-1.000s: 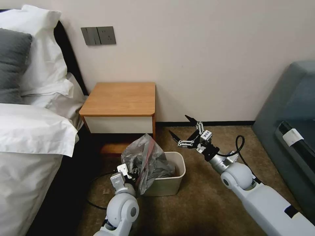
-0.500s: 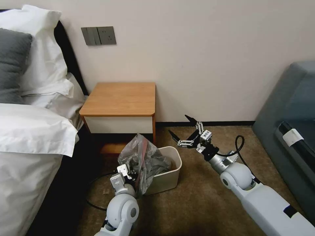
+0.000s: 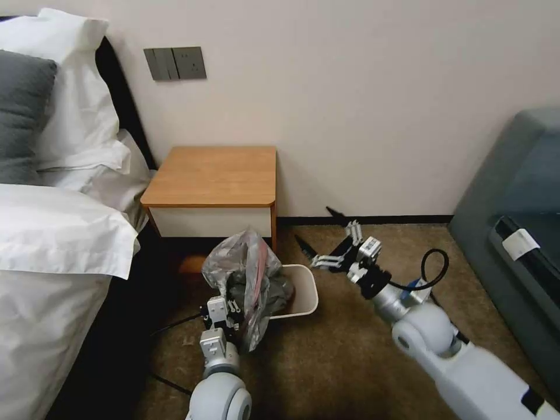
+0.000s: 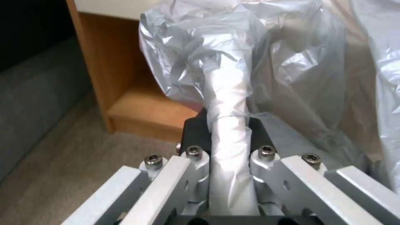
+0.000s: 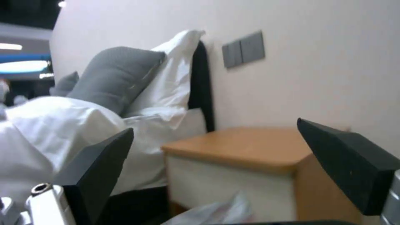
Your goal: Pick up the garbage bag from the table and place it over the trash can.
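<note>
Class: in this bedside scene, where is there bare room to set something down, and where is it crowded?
The table top is bare from wall to front edge. Carpet between the trash can and the grey sofa is free beyond the open right gripper. It is crowded where the left gripper clamps the garbage bag over the can.

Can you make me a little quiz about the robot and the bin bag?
1. True or false: the bag lies on the table.
2. Which gripper pinches the bag: A the left gripper, B the right gripper?
3. Fill in: the right gripper's fingers are ____.

Key:
1. False. The bag hangs bunched over the can on the floor.
2. A. The left wrist view shows a twisted strip of bag clamped between its fingers.
3. Open, spread wide in the air beside the can, holding nothing.
</note>
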Motion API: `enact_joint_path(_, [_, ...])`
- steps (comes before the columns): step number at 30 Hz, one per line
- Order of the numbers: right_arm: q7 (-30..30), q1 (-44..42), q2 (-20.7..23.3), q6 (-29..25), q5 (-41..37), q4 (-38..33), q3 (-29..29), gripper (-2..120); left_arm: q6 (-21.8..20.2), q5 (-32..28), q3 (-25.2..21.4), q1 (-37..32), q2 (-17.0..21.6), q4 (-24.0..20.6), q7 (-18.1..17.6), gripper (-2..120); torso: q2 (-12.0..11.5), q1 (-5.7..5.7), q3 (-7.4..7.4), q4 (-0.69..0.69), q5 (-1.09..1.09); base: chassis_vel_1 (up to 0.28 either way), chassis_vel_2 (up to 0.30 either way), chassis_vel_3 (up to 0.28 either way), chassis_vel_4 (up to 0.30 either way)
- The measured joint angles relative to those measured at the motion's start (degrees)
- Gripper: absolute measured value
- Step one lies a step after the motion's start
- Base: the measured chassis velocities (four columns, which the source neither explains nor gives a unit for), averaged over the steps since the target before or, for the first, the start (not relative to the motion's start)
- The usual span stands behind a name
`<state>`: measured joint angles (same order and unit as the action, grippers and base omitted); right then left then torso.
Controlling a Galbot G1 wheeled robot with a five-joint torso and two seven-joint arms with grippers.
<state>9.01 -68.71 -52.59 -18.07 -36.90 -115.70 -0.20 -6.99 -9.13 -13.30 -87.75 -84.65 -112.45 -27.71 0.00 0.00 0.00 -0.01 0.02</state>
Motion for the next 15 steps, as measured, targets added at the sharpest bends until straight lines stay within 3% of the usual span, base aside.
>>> enact_joint_path(7, [-7.6,-2.2,0.6,6.0,-2.8,-2.8,-6.0,100,1.6,0.7,-0.6,-0.4,-0.1,0.0,0.9,7,0.0,0.0,0.0,0.01,-0.03,0.0,0.0,0.0,0.0])
enact_joint_path(15, [-16.6,2.5,2.6,12.7,-9.5,-3.7,-12.6,100,1.7,1.2,-0.6,-1.1,0.3,-0.1,1.4,7,0.0,0.0,0.0,0.0,-0.03,0.0,0.0,0.0,0.0])
